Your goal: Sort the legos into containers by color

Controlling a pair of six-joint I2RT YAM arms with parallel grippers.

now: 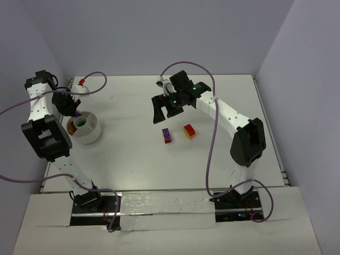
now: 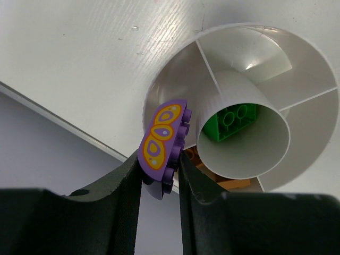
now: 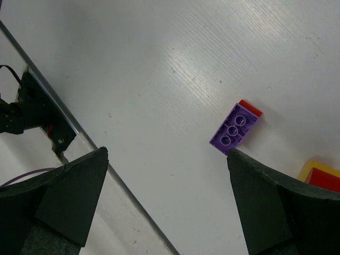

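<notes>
My left gripper is shut on a purple curved brick with a yellow butterfly print. It holds the brick over the back left rim of the white tub. The tub is divided; its middle tube holds a green brick, and an orange brick shows in an outer part. From above, the tub stands at the left under the left gripper. My right gripper is open and empty above the table. A purple brick lying on a red one and a red-and-yellow brick lie just beyond its right fingertip.
The purple-on-red brick and the red-and-yellow brick lie mid-table, a little in front of the right gripper. A small red plug on the left gripper's cable shows at the back left. Purple cables loop over both arms. The table's left edge runs close to the tub.
</notes>
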